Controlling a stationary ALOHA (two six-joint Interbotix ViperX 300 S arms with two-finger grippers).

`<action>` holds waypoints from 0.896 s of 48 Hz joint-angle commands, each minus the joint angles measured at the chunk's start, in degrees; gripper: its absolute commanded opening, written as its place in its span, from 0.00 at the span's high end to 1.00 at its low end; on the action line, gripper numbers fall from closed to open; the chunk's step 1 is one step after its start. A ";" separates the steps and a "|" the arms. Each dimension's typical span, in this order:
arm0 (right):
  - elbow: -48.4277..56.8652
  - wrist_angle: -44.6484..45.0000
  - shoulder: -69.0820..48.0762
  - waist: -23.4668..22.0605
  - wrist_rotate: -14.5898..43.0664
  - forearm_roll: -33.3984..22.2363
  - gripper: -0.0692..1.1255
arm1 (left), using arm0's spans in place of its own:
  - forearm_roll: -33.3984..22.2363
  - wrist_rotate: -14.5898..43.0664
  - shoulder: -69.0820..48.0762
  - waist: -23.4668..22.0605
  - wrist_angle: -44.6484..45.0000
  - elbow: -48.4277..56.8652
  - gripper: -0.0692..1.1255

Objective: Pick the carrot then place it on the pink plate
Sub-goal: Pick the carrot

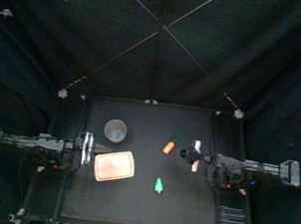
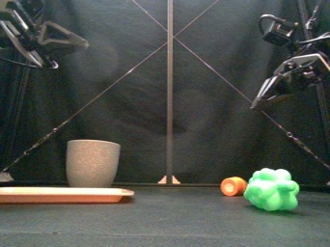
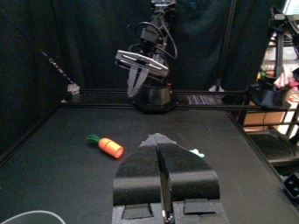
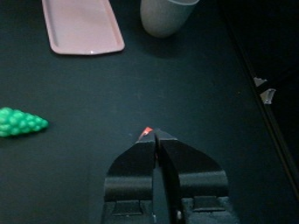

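The orange carrot [image 1: 170,146] with a green top lies on the black table right of the middle, also low in the front view [image 2: 233,186] and the left wrist view [image 3: 107,146]. The pink plate [image 1: 114,167] lies flat at the front left and holds nothing. My right gripper [image 1: 189,156] hovers shut just right of the carrot, high above the table, its jaws [image 4: 155,136] pressed together. At the plate's left edge hangs my left gripper [image 1: 91,150], also raised, jaws shut [image 3: 159,140] on nothing.
A tall grey speckled cup [image 1: 116,131] stands behind the plate. A bumpy green toy [image 1: 158,186] lies in front of the carrot, to the right of the plate [image 2: 272,189].
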 commanded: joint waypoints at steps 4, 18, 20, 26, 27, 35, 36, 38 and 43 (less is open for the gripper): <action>-4.48 -0.09 6.94 -1.67 0.62 -2.55 0.60 | 0.18 0.09 0.18 0.09 -0.26 -0.79 0.97; -8.35 0.00 20.92 -5.27 0.62 -1.32 0.05 | 0.35 0.09 0.09 0.09 -0.26 -0.26 0.97; -8.96 0.18 22.76 -6.06 0.70 -1.32 0.05 | 0.35 0.09 0.09 0.09 -0.18 -0.18 0.97; -10.81 0.70 27.16 -7.47 0.62 -1.32 0.08 | 0.26 0.09 0.09 0.09 -0.18 0.35 0.97; -11.07 0.79 27.69 -7.65 0.62 -1.32 0.08 | 0.26 0.00 0.09 0.09 -0.18 0.44 0.97; -12.66 1.93 30.67 -8.26 0.44 -1.41 0.08 | 0.26 0.00 0.09 0.09 -0.18 0.88 0.97; -12.74 1.85 30.94 -8.35 0.44 -1.32 0.08 | 0.26 0.00 0.09 0.00 -0.18 0.97 0.97; -12.92 1.93 31.38 -8.35 0.44 -1.23 0.08 | 0.26 0.00 0.09 0.09 -0.18 1.05 0.97; -12.92 1.93 32.43 -8.44 0.44 -1.32 0.08 | 0.26 0.00 0.09 0.00 -0.18 1.05 0.97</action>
